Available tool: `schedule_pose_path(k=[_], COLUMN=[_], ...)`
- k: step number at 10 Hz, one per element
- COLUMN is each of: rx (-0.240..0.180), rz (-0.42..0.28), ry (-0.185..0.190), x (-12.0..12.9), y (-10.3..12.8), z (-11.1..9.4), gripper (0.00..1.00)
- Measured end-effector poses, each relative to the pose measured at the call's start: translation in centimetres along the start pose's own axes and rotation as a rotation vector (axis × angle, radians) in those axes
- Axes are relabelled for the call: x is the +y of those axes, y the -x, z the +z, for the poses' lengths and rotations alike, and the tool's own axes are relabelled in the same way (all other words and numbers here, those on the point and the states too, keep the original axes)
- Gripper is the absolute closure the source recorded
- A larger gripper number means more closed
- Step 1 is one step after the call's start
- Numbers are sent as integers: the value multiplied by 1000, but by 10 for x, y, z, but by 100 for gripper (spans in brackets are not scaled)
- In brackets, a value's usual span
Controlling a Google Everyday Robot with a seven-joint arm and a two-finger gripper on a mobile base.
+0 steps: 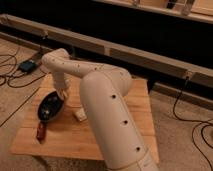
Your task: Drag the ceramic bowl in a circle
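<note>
I'm holding the hand [62, 95] pinched shut on the far rim of the ceramic bowl [50, 106], near the surface's [142, 110] left edge. I'm planning a low, smooth arc, steering clear of the reddish item [41, 131] just beside it.

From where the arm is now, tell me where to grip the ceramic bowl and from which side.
Grip the ceramic bowl by its thin rim, at the upper-right edge in the camera view. Come down from above, with one finger inside and one outside. The bowl is too wide and shallow to span. The gripper sits shut on that rim.
</note>
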Motion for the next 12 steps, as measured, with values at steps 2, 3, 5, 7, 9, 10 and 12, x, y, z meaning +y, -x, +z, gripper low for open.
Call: schedule_pose_path(k=[2,3,5,7,9,10,12], rx=[21,29,43,45,42,37,21], rz=[17,28,74,126,173,198,233], ry=[19,34,86,140,185,211,258], x=[-1,3,29,62,97,118,160], y=[-28,-39,-64,-80,-86,-87,-81], z=[2,4,7,9,10,10,6], gripper=[93,93,93,93,93,93,93])
